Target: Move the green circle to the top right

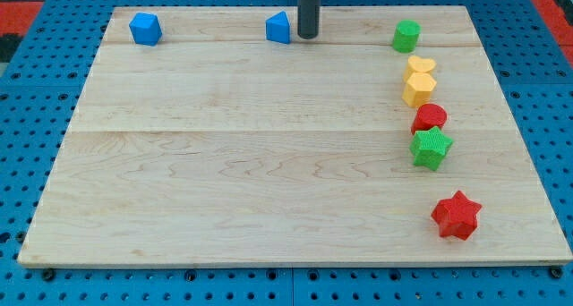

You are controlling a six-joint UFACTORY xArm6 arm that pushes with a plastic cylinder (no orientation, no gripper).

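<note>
My tip (307, 36) stands near the board's top edge, and there are no fingers to spread or press together here, only the plain rod end. Just to the tip's left, all but touching, sits a blue block (278, 27) with a slanted face. Farther left along the same edge, well apart, is a second blue block (144, 28).

The green circle (406, 36) lies to the tip's right, level with it and near the top right corner already, with bare wood between us. Below it runs a column: a yellow heart (422, 66), a yellow hexagon (418, 89) touching it, a red round block (431, 117), then a green star (431, 148). A red star (457, 215) sits farthest from the tip, toward the view's bottom right.

I judge the green circle light, rigid and quick to slide on the smooth wooden board (224, 181) (a round side tends to roll off a push). Contact belongs on its left flank, squarely through its middle, pushing rightward.
</note>
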